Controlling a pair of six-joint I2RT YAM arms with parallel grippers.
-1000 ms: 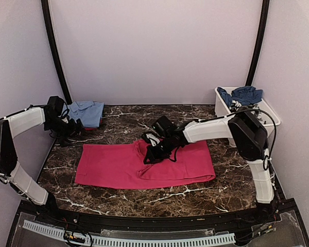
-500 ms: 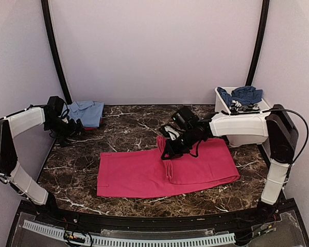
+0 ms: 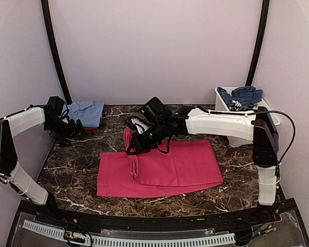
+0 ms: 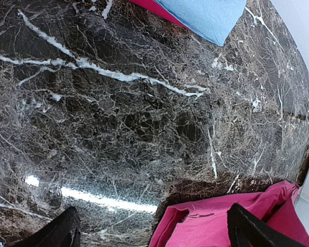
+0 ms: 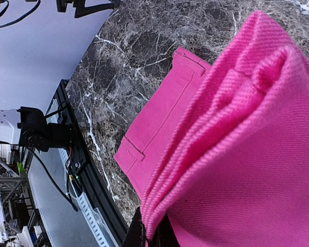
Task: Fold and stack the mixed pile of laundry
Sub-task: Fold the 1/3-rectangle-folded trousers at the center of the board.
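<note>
The right claw (image 3: 130,150) is pressed together on a bunched fold of the magenta-pink garment (image 3: 180,167), raising the edge of its upper flap over the middle, probably so that flap can be carried across the flat remainder as a fold. The left claw (image 3: 72,127) hangs spread and empty, off the garment's far-left side, likely parked clear. Beyond it lies the light blue shirt (image 3: 87,112), seemingly folded already. The tub (image 3: 220,108), far right of the garment, holds unsorted pieces including a dark navy-blue one (image 3: 242,95).

Bright even light, glare on marble table (image 4: 92,198), wrist-view edges possibly warped
</note>
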